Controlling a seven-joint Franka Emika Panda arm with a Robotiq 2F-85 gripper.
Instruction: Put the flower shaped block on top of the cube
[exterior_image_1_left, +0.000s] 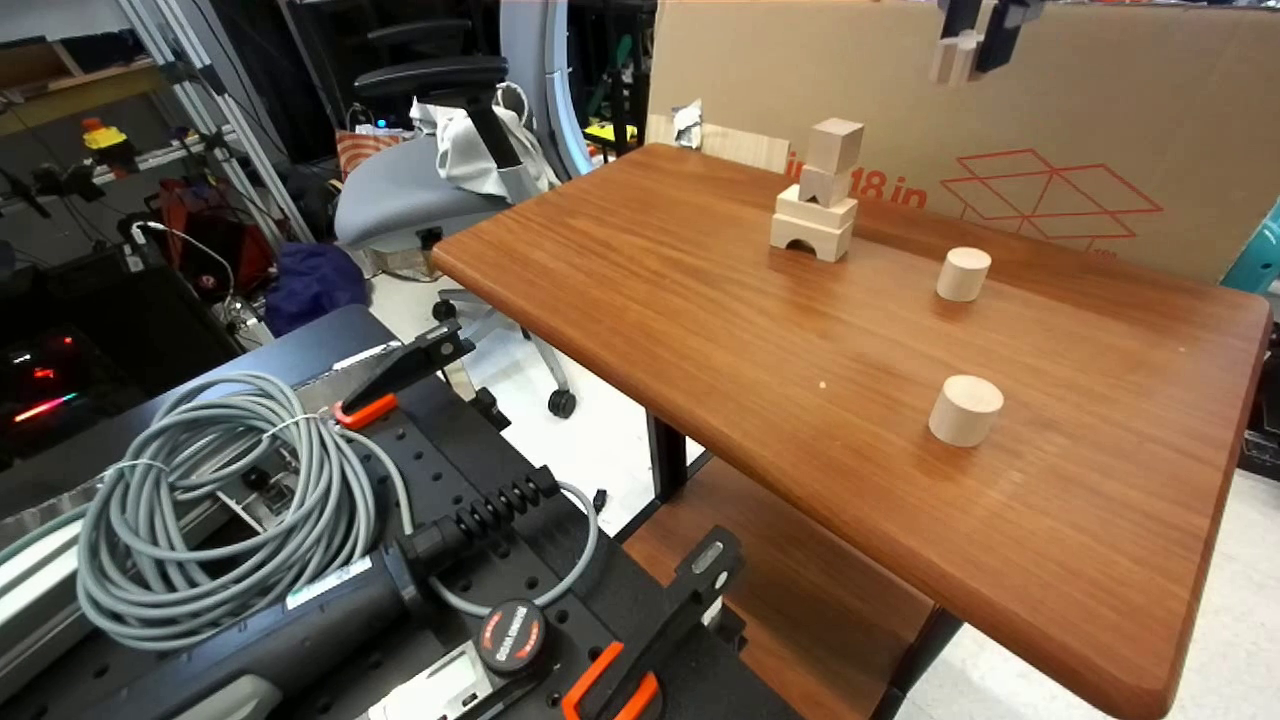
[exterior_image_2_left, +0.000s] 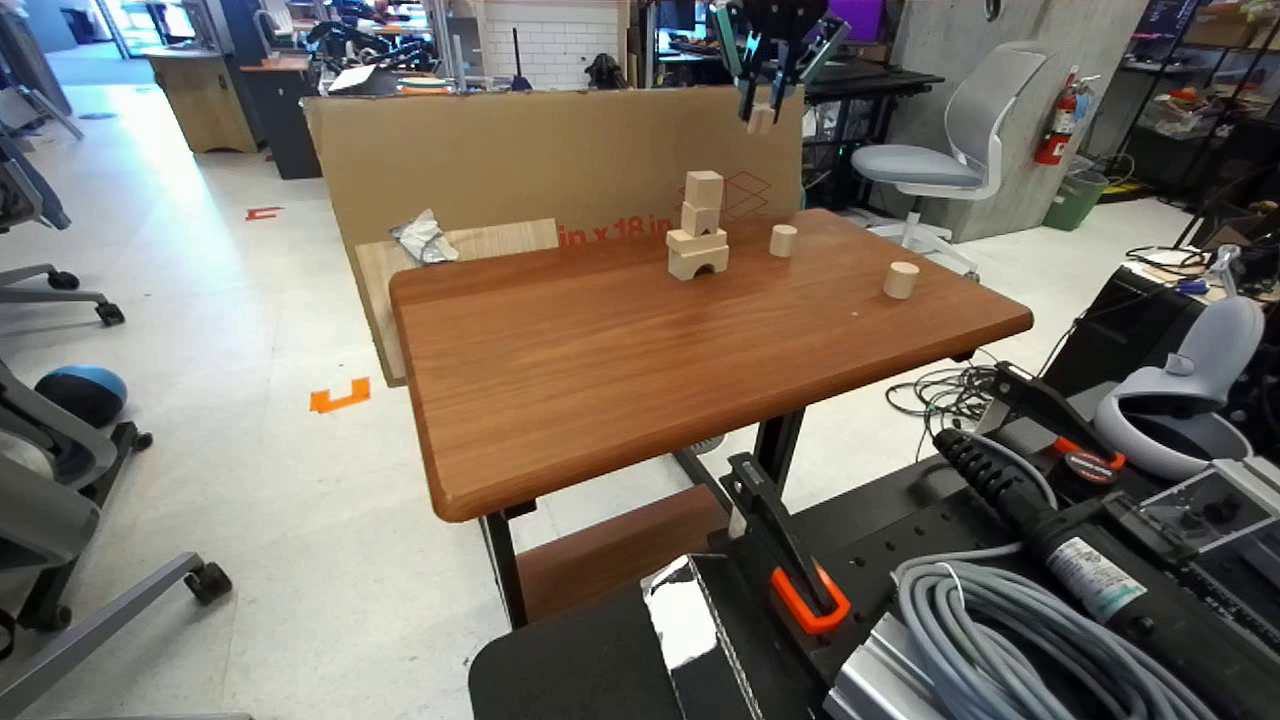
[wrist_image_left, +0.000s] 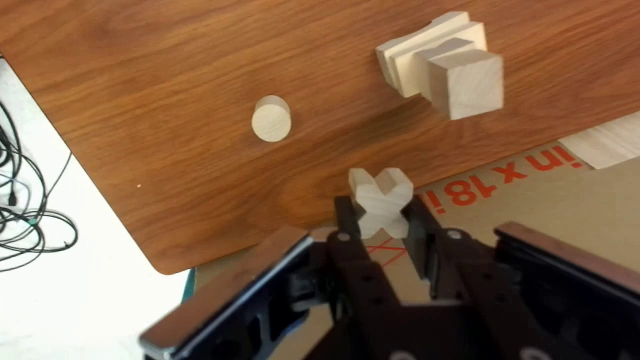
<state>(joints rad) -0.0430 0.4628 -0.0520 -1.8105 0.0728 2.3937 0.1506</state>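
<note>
The pale wooden flower-shaped block (wrist_image_left: 382, 202) is held aloft by the black gripper (wrist_image_left: 382, 210), closed to its width; the pale wooden cube (exterior_image_1_left: 835, 146), capping the pale wooden tower (exterior_image_1_left: 812, 228), is seen lower and leftward in both exterior views.

The tabletop (exterior_image_1_left: 640, 250) was brown and wood-grained, with rounded corners. In an exterior view, reckoned from its middle, a pale arch-shaped block (exterior_image_1_left: 830, 243) stood toward eleven o'clock, its opening facing down. A farther cylinder (exterior_image_1_left: 963, 276) stood upright between one and two o'clock, a nearer cylinder (exterior_image_1_left: 964, 413), also upright, around four; the two were well apart. A small pale speck (exterior_image_1_left: 822, 384) showed between nine and ten o'clock from the nearer cylinder.
</note>
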